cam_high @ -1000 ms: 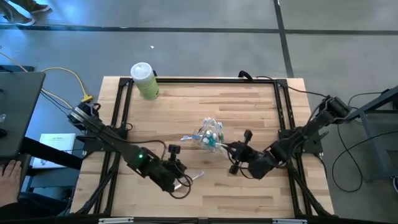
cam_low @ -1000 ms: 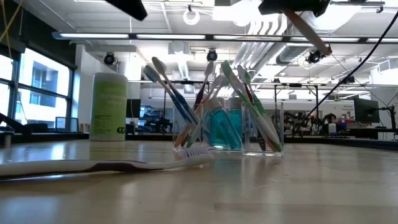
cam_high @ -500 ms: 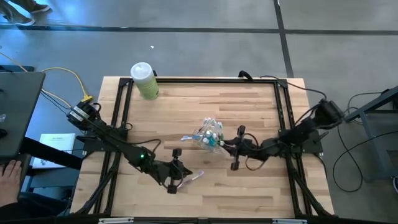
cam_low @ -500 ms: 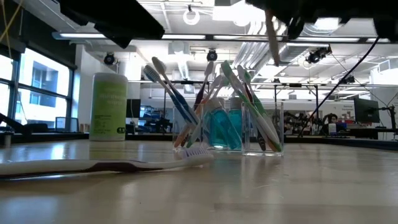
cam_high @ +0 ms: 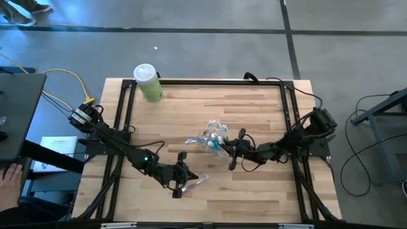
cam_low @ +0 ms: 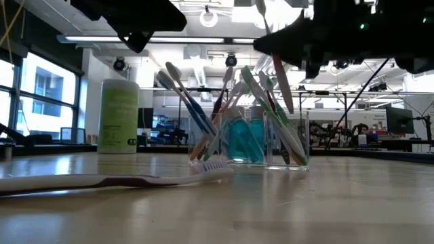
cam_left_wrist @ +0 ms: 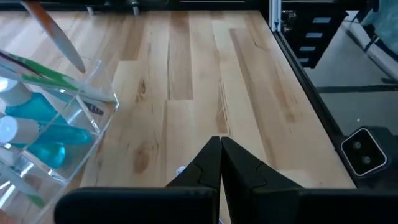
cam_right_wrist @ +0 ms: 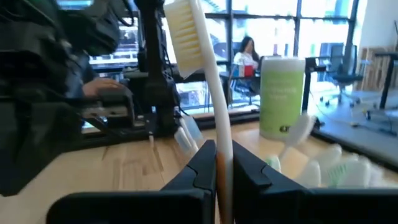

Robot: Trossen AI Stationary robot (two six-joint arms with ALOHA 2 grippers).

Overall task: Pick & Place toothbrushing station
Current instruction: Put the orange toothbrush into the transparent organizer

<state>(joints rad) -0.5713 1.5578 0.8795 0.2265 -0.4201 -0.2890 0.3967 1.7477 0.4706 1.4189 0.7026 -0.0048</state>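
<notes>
Wooden tabletop point(cam_high: 254, 108) under your arms carries the clear plastic cup point(cam_low: 268, 139) near its middle, already crowded with toothbrushes point(cam_low: 196, 112) and teal tubes point(cam_low: 237, 139), with the pale-green bottle point(cam_high: 148, 83) well apart at a far corner. Your right gripper point(cam_high: 234, 157) is clamped on a white toothbrush point(cam_right_wrist: 202, 81) held bristles-up just beside the cup, probably so the handle drops in. Your left gripper point(cam_high: 180, 181) is pinched closed on nothing, above the loose toothbrush point(cam_low: 115, 179) lying flat, likely next.

It was an open-plan lab or office: exposed ceiling ducts point(cam_low: 285, 30), desk monitors point(cam_low: 399, 122), a seated person point(cam_right_wrist: 245, 53), office chairs point(cam_right_wrist: 382, 84).
</notes>
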